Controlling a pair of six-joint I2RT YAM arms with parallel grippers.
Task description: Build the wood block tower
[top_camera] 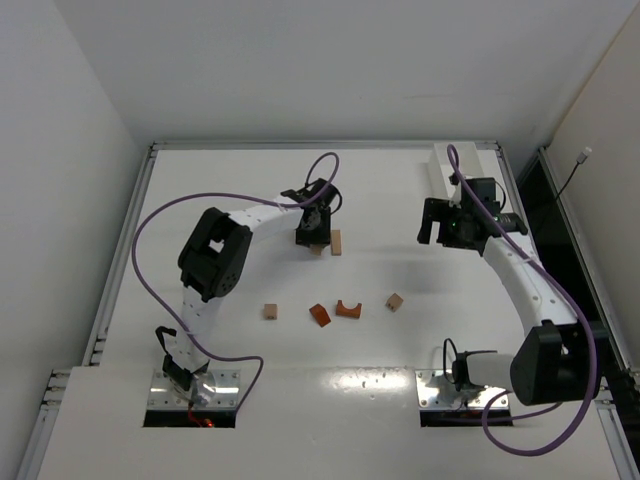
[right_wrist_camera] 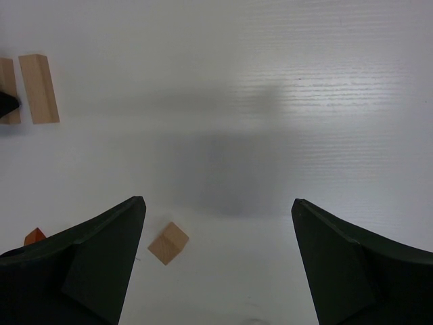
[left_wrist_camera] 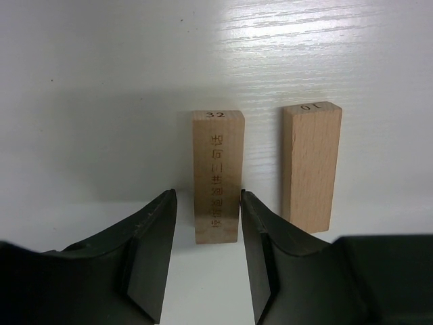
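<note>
Two pale tan bars lie side by side on the white table. In the left wrist view one is marked 32 (left_wrist_camera: 216, 176) and the other 10 (left_wrist_camera: 311, 166). My left gripper (left_wrist_camera: 208, 196) is open and straddles the near end of bar 32: the right finger is against it, the left finger stands a little apart. From above, this gripper (top_camera: 312, 234) covers that bar, with the other bar (top_camera: 337, 243) beside it. A tan cube (top_camera: 270, 311), an orange wedge (top_camera: 319, 315), an orange arch (top_camera: 348, 308) and a second tan cube (top_camera: 395, 300) lie loose nearer the bases. My right gripper (right_wrist_camera: 218, 201) is open, empty and above the table.
A white rectangular tray (top_camera: 437, 172) stands at the back right, behind the right gripper (top_camera: 440, 225). The right wrist view shows the second tan cube (right_wrist_camera: 168, 243) near its left finger, an orange corner (right_wrist_camera: 34, 236) at the left edge, and the bars (right_wrist_camera: 38, 88) far left.
</note>
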